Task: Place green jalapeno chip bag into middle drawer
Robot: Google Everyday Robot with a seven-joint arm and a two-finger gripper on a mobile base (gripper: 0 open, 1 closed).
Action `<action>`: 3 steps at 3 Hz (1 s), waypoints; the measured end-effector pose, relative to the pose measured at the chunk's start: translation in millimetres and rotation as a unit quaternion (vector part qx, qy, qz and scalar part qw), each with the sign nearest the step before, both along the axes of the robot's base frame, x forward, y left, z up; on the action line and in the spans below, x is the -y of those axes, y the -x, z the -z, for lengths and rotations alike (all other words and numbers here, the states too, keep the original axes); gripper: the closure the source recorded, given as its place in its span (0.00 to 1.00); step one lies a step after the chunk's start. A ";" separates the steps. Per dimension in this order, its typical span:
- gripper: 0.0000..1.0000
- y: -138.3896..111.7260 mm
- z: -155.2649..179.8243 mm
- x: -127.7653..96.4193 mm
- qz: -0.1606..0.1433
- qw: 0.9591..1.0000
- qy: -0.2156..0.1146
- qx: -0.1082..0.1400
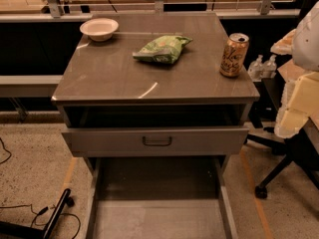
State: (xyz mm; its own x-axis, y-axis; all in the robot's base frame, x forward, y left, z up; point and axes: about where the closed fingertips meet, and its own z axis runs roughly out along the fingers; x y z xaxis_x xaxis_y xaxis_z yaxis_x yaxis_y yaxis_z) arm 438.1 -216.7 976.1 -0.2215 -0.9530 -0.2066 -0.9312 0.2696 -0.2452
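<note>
The green jalapeno chip bag (163,49) lies flat on the grey cabinet top (114,78), near the back centre. The middle drawer (159,218) is pulled out wide at the bottom of the view, its flat grey floor bare. My gripper (297,106) shows as a white and cream shape at the right edge, level with the cabinet's front right corner and well to the right of the bag. It holds nothing that I can see.
An orange-tan soda can (234,55) stands at the top's right edge. A white bowl (98,28) sits at the back left. Above the middle drawer, the drawer with a grey front and dark handle (157,141) is slightly open. Chair legs (279,173) stand on the right and cables (45,218) lie at the lower left.
</note>
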 end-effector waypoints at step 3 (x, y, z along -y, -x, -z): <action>0.00 -97.6 -17.5 -50.3 0.034 0.990 -0.085 0.109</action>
State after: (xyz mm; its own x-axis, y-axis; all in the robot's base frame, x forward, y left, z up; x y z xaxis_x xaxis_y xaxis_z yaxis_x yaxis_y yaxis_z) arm 535.7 -166.3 993.6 -0.2161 -0.8851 -0.4122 -0.8392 0.3842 -0.3849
